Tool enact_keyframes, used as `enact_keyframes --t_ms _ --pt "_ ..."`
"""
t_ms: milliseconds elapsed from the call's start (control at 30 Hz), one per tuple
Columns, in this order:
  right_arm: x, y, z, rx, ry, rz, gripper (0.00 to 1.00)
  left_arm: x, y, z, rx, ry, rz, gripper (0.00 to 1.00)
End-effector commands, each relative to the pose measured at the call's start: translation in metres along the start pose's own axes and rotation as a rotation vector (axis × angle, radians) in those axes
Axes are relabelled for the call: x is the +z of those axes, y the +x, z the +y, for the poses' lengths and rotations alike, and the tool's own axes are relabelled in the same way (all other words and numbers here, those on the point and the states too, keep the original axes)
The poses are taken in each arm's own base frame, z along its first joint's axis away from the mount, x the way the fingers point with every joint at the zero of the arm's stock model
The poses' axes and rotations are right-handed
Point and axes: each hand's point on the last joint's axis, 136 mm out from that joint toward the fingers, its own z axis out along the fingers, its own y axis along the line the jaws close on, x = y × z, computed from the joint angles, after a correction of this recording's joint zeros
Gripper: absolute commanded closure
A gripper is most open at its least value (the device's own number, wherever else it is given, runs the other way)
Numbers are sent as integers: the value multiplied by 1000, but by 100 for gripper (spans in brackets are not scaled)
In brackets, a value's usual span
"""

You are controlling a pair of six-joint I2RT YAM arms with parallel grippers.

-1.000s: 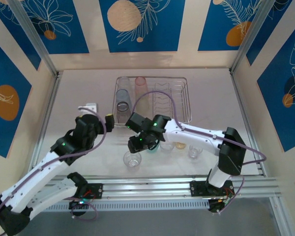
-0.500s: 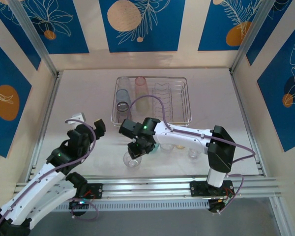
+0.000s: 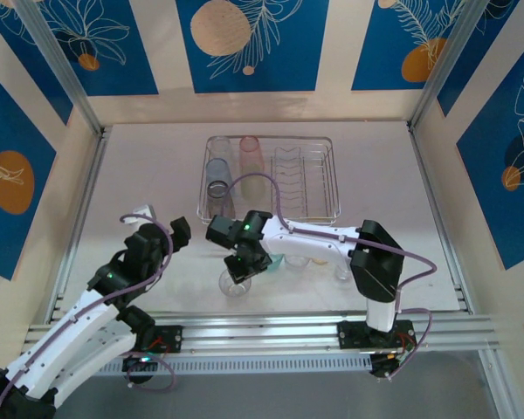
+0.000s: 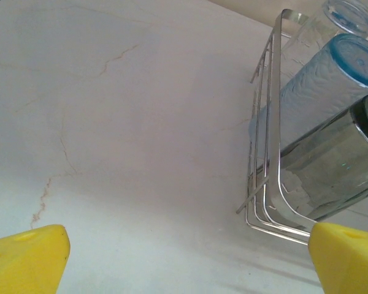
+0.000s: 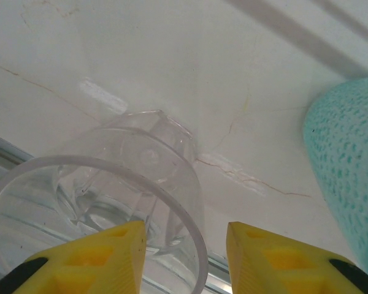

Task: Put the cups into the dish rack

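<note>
- The right tool (image 5: 185,245) is hanging part-open over a clear cup (image 5: 98,202), its fingers straddling the cup's wall without pinching it.
- That cup is standing upright on the surface (image 3: 140,166), near the front edge and apart from the dish rack (image 3: 288,138).
- A teal cup (image 5: 349,171) is sitting just beside the right tool.
- The left tool (image 4: 187,257) is gaping wide, carrying nothing, near the rack's left corner.
- A smoky grey cup (image 4: 331,165) and a blue cup (image 4: 319,86) are leaning inside the rack.
</note>
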Motion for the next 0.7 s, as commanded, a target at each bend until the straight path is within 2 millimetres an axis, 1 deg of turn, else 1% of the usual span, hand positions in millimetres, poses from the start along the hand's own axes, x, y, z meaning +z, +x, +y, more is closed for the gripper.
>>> enact_keyframes --t_ms 0,67,233,500,667 --pt "-3 -1 6 -33 4 4 64 3 0 -2 -37 17 -1 1" --pt "-1 -1 6 -39 8 11 68 4 2 -2 -39 18 4 1" --pt "2 0 7 -47 16 23 75 7 6 -2 -41 22 19 1" --pt "1 0 6 -51 26 26 76 11 11 -3 -44 30 42 1" --pt "1 -1 6 -55 30 28 82 14 14 -5 -45 37 53 1"
